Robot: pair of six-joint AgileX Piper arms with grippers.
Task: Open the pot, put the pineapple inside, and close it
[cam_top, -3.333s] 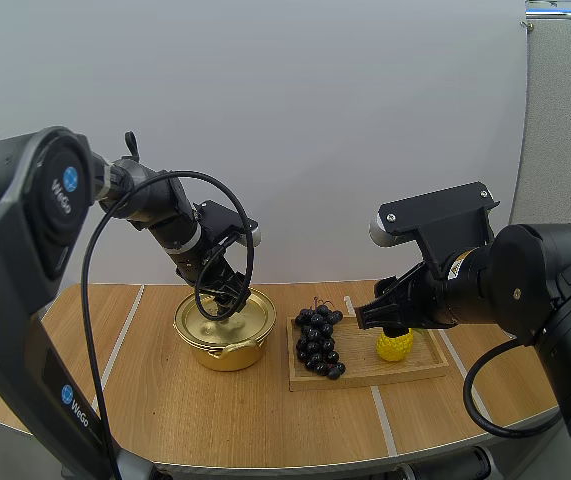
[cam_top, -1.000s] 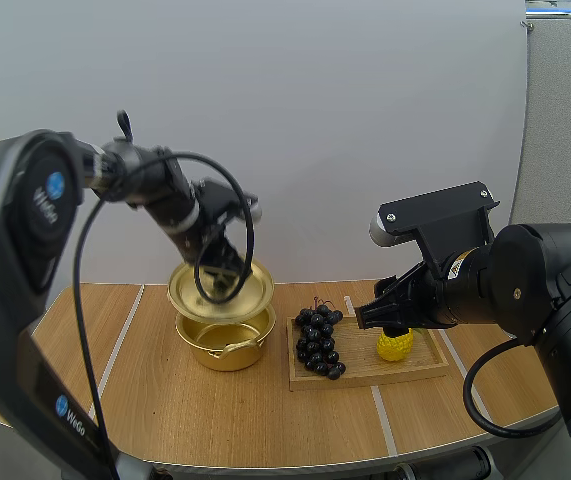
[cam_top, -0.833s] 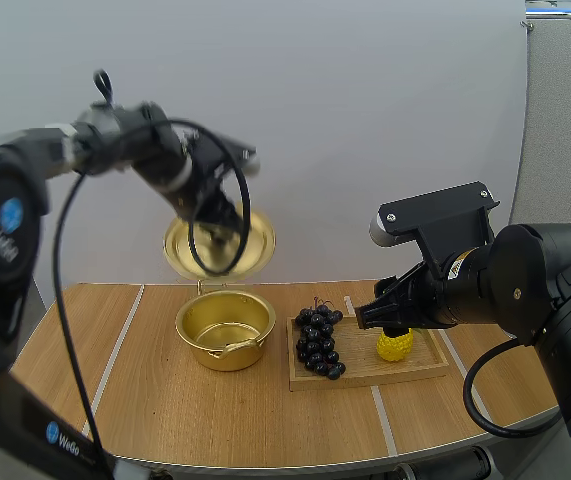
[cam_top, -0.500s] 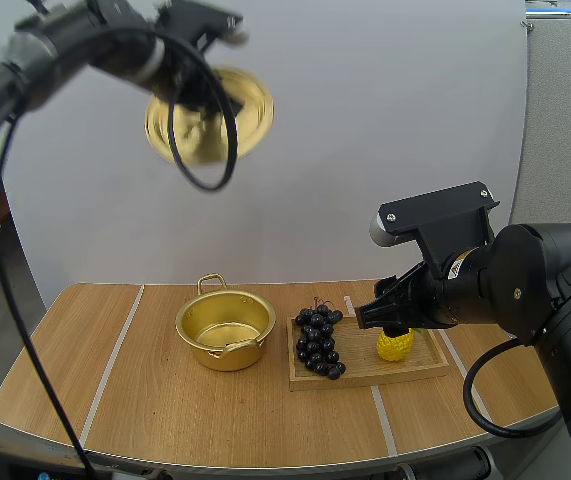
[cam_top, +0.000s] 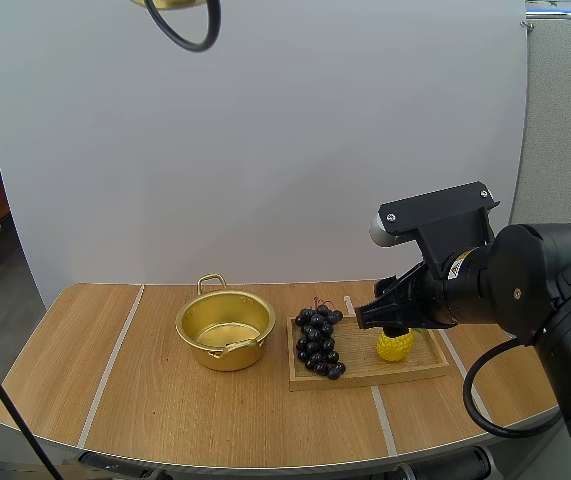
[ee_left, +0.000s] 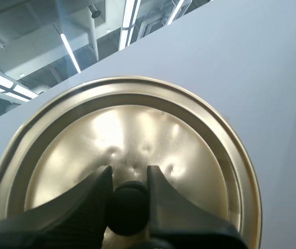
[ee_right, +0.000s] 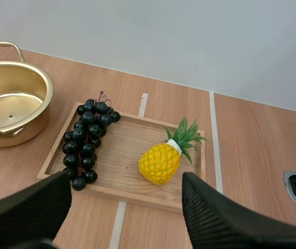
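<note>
Our left pincer [ee_left: 128,177] grips the black knob [ee_left: 128,207] of the golden lid [ee_left: 158,129], one finger tight on each side, and holds the lid high in the air. Down on the bench [cam_top: 155,400], the pot [cam_top: 193,322] stands open just beside the wooden tray [ee_right: 122,148]. On the tray, the grapes [ee_right: 85,145] lie at the end near the pot. The pineapple [ee_right: 160,163] rests at the other end, apart from the grapes, with its green leaves pointing away from us. Our right pincer [ee_right: 126,181] hovers above the tray near the pineapple, its fingers spread wide and holding nothing.
</note>
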